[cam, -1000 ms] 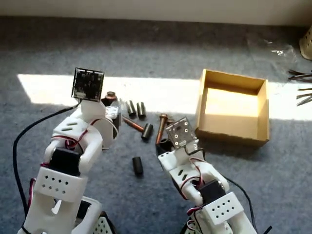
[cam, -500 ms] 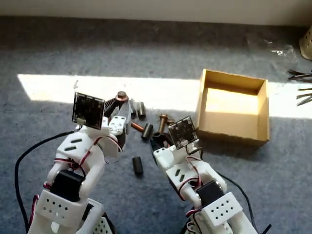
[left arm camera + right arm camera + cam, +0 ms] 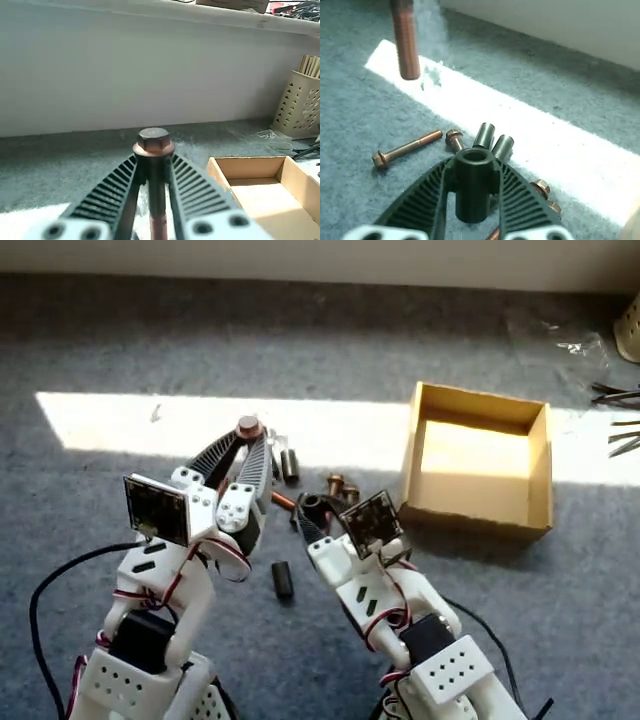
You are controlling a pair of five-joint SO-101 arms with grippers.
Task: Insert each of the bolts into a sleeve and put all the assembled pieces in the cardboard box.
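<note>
1. The left gripper (image 3: 153, 165) is clenched on a copper-coloured bolt (image 3: 153, 141). The bolt is gripped on the shank just under its flanged head and held upright, head up, clear of the grey carpet (image 3: 450, 620).
2. The right gripper (image 3: 473, 172) is clamped on a black sleeve (image 3: 472, 192) — this is held upright too, with its open bore turned upward.
3. In the right wrist view the threaded end of the held bolt is seen hanging above and beyond the held sleeve. The two parts are apart and not yet joined.
4. Just past the right gripper, a pair of sleeves (image 3: 484, 134) is laid side by side on the carpet at the edge of a sunlit strip. A bolt (image 3: 454, 137) is seen just beside the pair.
5. A long bolt (image 3: 407, 147) is laid on its side a little farther off, in the shaded part of the carpet.
6. Two more bolt heads (image 3: 335, 483) are found between the right gripper and the box.
7. A lone sleeve (image 3: 283, 579) is laid between the two arms, towards the near edge of the carpet.
8. The cardboard box (image 3: 480, 405) is set open towards the carpet's right edge — the sunlit strip runs across its floor, and it is well apart from both held parts.
9. A perforated holder (image 3: 300, 107) with sticks in it is placed at the far right corner of the carpet, against the wall (image 3: 150, 75).
</note>
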